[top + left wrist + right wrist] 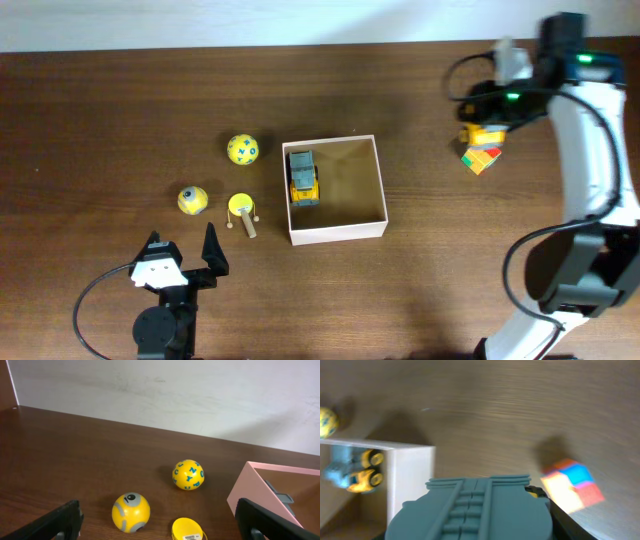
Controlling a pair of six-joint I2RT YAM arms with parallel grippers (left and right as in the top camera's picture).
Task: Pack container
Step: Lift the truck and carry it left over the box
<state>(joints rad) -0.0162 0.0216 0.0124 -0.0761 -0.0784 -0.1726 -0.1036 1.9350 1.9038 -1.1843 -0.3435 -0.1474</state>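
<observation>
Hovering low at the table's near edge, left gripper (181, 238) has its fingers spread wide and holds nothing. The container (337, 233) sits mid-table, upright, with a yellow toy truck (303, 177) inside along its left wall. To its left lie a lettered yellow ball (242, 149), a grey-marked yellow ball (193, 200) and a small yellow rattle drum. Right gripper (485, 122) is far right, just beside a multicoloured cube (481, 158). A ribbed teal object (470, 510) blocks its wrist view, held between its partly open fingers.
</observation>
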